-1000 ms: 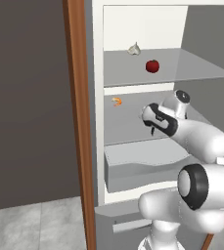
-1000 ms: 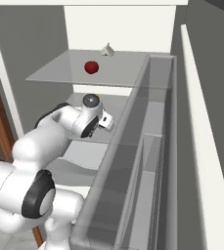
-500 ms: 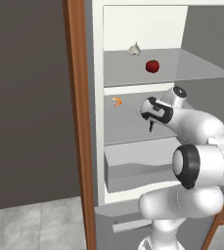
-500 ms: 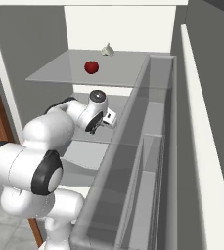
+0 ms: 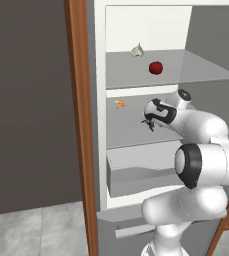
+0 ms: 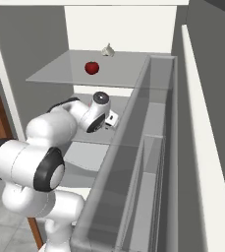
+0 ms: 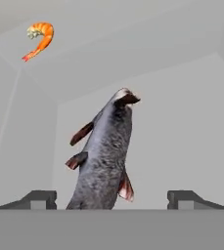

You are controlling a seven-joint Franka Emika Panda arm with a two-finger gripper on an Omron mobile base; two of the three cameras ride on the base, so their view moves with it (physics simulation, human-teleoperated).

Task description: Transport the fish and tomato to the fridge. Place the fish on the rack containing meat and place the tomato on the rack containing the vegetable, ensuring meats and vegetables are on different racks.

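With tool (image 7: 111, 197) jaws spread wide of the fish (image 7: 106, 156) | shrimp (image 7: 39, 38) well apart, far corner

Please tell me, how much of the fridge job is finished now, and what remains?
Done: the tomato sits on the top shelf with the garlic bulb. In hand: the gripper is at the middle shelf near the shrimp, jaws apart around the fish. Left: grip the fish and move it.

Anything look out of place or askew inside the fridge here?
Nothing stands out. The tomato and garlic bulb share the top shelf; the shrimp lies on the middle shelf, where the fish sits between the open gripper fingertips.
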